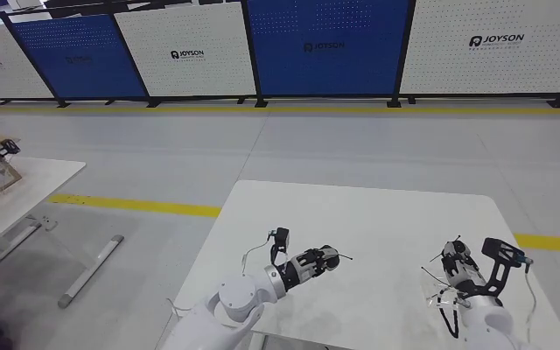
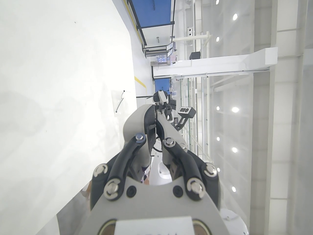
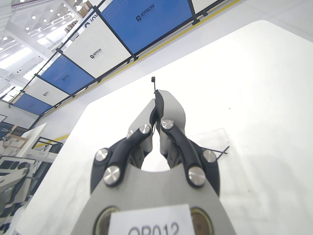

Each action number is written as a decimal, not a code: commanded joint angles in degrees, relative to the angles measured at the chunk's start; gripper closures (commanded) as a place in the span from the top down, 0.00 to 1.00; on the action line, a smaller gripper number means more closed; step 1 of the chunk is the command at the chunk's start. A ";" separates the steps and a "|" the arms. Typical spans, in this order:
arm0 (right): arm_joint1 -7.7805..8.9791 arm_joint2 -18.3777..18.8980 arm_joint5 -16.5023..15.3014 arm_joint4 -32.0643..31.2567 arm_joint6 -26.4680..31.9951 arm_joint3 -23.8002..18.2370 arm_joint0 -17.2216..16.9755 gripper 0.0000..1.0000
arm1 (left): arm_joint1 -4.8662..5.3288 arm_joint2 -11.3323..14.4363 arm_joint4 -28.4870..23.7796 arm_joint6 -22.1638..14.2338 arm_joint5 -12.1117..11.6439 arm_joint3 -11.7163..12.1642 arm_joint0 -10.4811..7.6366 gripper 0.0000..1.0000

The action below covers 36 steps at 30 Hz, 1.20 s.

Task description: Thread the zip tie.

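Zip tie [image 3: 153, 82] pinched in clenched right end effector [image 3: 157, 94] over the near right of the counter [image 1: 367, 210], head protruding, well apart from left end effector [image 1: 330, 255] clenched on a thin black strip [image 1: 344, 257]; poor alignment risks missing the head.

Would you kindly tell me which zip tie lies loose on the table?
The zip tie on the clear sheet beside the right gripper; a second zip tie is pinched in that gripper.

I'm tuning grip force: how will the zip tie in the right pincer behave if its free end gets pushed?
The zip tie is a thin strip, so it would probably bend rather than resist. The short end standing straight beyond the right pincer suggests some springiness. It looks light.
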 commanded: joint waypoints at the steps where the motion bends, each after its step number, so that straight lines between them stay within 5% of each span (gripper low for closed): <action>1: 0.00 0.00 0.00 0.00 0.00 0.00 0.00 0.00 | -0.01 -0.23 -0.87 -0.14 -1.05 -1.18 0.12 0.00; 7: 0.00 0.00 0.00 0.00 0.00 0.00 0.00 0.00 | 0.21 -1.57 -0.60 1.40 -4.11 -5.04 2.23 0.00; 13: 0.00 0.00 0.00 0.00 0.00 0.00 0.00 0.00 | 0.21 -1.57 -0.60 1.40 -4.11 -5.04 2.23 0.00; 22: -0.69 -1.81 -8.12 8.41 -15.10 -1.16 -4.29 0.00 | -0.31 0.87 5.01 7.13 -1.64 -1.19 0.05 0.00; 36: -0.70 -2.44 -11.24 11.95 -14.83 -0.97 -4.77 0.00 | -0.35 1.43 6.54 7.53 -1.24 -1.15 -0.08 0.00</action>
